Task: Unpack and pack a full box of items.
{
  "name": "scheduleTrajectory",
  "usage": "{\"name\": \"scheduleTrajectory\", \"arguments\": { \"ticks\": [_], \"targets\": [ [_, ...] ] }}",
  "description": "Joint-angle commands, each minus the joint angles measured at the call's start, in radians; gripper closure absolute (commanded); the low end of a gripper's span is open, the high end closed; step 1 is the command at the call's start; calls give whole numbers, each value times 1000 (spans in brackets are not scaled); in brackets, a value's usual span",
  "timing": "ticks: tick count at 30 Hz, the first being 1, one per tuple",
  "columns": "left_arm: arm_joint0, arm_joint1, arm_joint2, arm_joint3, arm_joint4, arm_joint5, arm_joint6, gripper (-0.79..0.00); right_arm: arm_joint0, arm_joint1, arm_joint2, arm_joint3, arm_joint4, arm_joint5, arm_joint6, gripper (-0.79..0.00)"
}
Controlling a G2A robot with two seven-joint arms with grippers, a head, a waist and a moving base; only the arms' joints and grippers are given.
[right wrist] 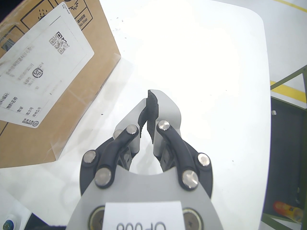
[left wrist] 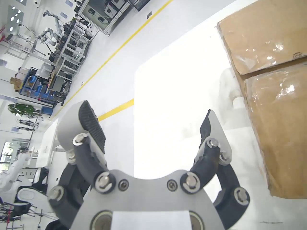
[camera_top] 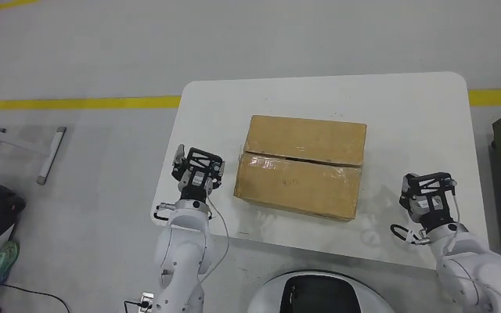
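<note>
Carrying white label (right wrist: 40, 65) with QR code (right wrist: 59, 43) — print seemingly unreadable — closed box (camera_top: 301, 166).

Bright, even light. The surface (right wrist: 203, 60) blows out white in both wrist views; tape (left wrist: 271, 48) on the box (left wrist: 263, 17) glints. Shadows are soft; wrist-view edges bow.

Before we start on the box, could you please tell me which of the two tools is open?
The left tool: its fingers stand wide apart, while the right tool has its pads pressed together, holding nothing.
</note>
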Motion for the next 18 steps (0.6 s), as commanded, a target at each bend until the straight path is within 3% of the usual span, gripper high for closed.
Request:
{"name": "scheduleTrajectory", "arguments": {
  "ticks": [1,3,5,18],
  "targets": [
    [-1,1,0,14,15,12,0,-785,-2,0,1,-1,0,0,-2,0],
    [0,1,-1,27,14,20,-2,-696,-4,0,1,0,0,-1,-3,0],
    [3,2,4,36,10,8,-5,-493,-5,0,1,1,-2,-3,-5,0],
    [34,0,79,65,-31,-26,-13,-548,0,-1,-20,-12,-25,-15,-13,0]
  ]
}}
